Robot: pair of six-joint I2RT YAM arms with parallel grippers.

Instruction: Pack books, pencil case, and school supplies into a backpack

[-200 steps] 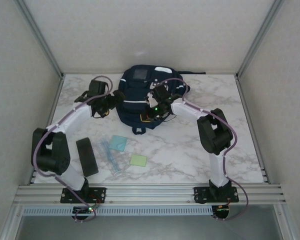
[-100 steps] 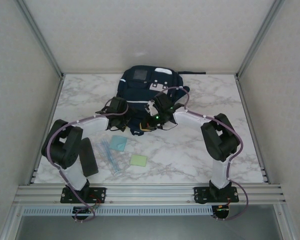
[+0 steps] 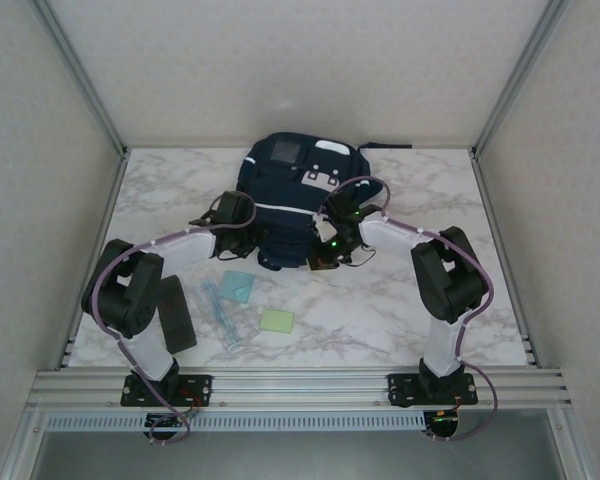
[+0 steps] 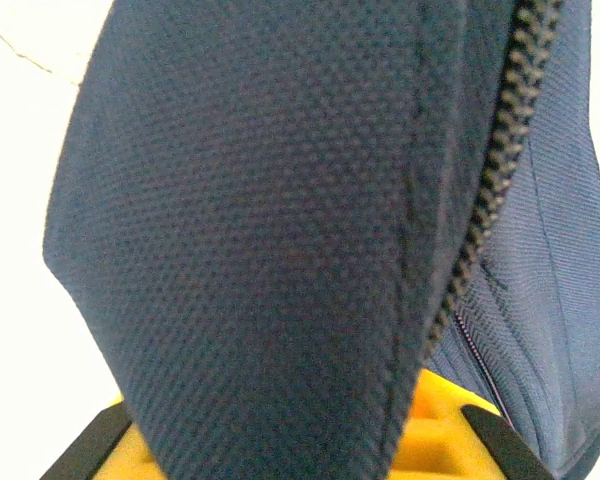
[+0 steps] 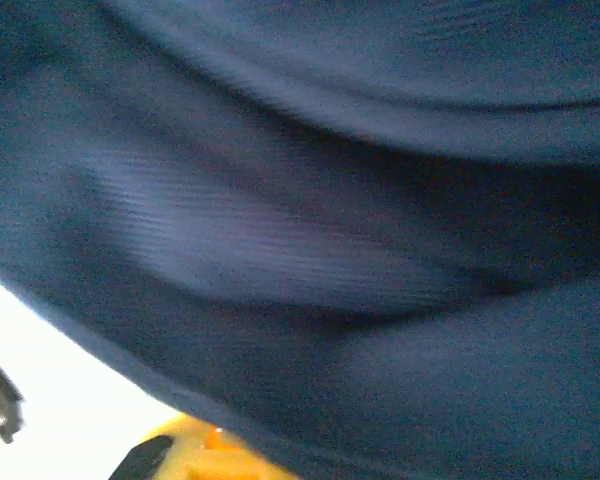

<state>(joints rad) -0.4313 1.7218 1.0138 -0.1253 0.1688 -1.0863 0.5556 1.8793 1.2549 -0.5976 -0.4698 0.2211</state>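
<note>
The left fingers (image 4: 487, 441) sit under a fold of the navy backpack (image 3: 290, 190), at its left side, and I can't tell how far apart they are or whether they grip it. The right fingers (image 3: 320, 261) are closed tight at the backpack's near edge. The backpack lies at the far middle of the desk (image 3: 400, 300). Nearer lie the light-blue pad (image 3: 237, 286), pale-green pad (image 3: 276, 320), pale-blue sticks (image 3: 220, 312) and, leftmost, the pencil case (image 3: 172, 312).

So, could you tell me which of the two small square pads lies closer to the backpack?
The light-blue pad, just in front of the backpack; the smaller pale-green pad lies further off, to its right.
</note>
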